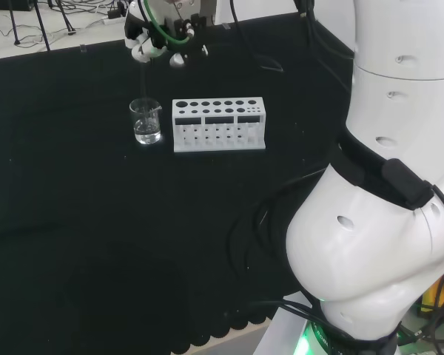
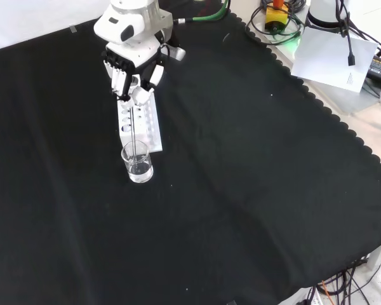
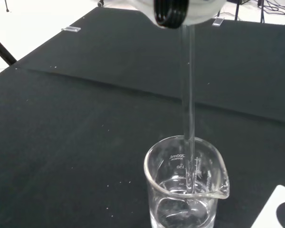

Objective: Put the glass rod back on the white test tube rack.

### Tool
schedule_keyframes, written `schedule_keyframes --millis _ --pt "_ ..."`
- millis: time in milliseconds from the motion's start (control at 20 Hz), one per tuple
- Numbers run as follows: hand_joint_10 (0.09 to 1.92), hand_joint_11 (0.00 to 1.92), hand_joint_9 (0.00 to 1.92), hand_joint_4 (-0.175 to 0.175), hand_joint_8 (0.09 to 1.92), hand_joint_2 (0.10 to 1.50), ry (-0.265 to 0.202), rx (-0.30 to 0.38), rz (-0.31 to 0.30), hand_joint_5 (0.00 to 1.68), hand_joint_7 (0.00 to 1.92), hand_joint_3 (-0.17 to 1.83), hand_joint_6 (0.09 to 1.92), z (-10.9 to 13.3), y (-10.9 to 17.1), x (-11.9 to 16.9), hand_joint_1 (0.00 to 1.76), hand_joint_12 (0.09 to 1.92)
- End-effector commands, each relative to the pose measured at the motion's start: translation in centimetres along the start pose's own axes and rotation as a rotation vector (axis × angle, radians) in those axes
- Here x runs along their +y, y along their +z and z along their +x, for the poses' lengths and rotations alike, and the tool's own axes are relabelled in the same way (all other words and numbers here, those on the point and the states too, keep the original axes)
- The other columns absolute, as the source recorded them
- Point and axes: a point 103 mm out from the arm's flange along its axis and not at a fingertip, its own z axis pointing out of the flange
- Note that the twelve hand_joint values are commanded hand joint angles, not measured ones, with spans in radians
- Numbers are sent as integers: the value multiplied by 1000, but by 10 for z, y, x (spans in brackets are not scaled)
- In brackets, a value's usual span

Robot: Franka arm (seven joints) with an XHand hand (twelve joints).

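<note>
in the head view the black and white hand (image 1: pixel 157 38) is cut off by the top edge, so how its fingers close cannot be told there, and the thin clear glass rod (image 1: pixel 143 85) below it is a faint line. in the wrist view the hand (image 3: pixel 180 8) is a blurred white part cut by the edge, hiding the glass rod's (image 3: pixel 188 95) upper end; the white test tube rack (image 3: pixel 280 209) shows as one cropped corner, and the clear glass beaker's (image 3: pixel 186 183) base runs off the edge.
</note>
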Motion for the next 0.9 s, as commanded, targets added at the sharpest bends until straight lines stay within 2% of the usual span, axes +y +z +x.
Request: schedule_keyframes --millis 50,250,650,900 --pt "845 1647 1674 -175 1115 931 12 -9 -2 1062 1128 284 614 -7 -5 -6 1297 674" --pt "845 1647 1674 -175 1114 931 19 13 -30 1062 1128 283 614 -10 -15 -12 1297 674" --pt "846 1647 1674 -175 1114 931 42 10 -72 1063 1128 283 613 -17 -54 -28 1297 675" --pt "847 1647 1675 -175 1114 932 83 10 -92 1063 1128 282 613 -29 -82 -48 1297 675"
